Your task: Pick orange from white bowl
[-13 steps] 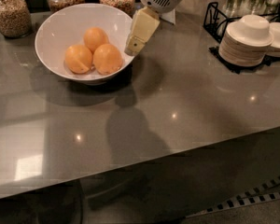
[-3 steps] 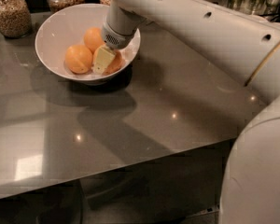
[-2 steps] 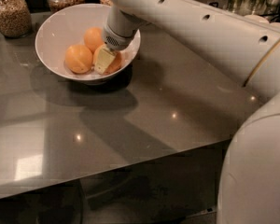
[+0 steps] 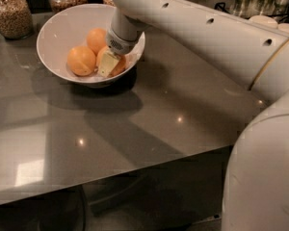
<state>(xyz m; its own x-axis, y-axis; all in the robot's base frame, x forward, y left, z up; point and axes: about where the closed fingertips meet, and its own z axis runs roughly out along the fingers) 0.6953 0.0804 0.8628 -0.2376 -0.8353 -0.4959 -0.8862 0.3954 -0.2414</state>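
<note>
The end effector (image 4: 108, 65) sits inside the white bowl (image 4: 53, 30) on the desk (image 4: 135, 129), right against the orange (image 4: 119, 66). Whether it is clamped on the fruit I cannot tell. The orange rests in the bowl, apparently not yet lifted, so securing it and lifting it out remain.

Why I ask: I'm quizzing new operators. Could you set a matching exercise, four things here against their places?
Things:
1. gripper
2. grain jar
3. white bowl
4. leftmost orange

Places:
a. back left corner of the counter
b. on the counter, holding three oranges
c. in the bowl, at picture left
d. down in the bowl, on the rightmost orange

Pairs: 1-d, 2-a, 3-b, 4-c.
</note>
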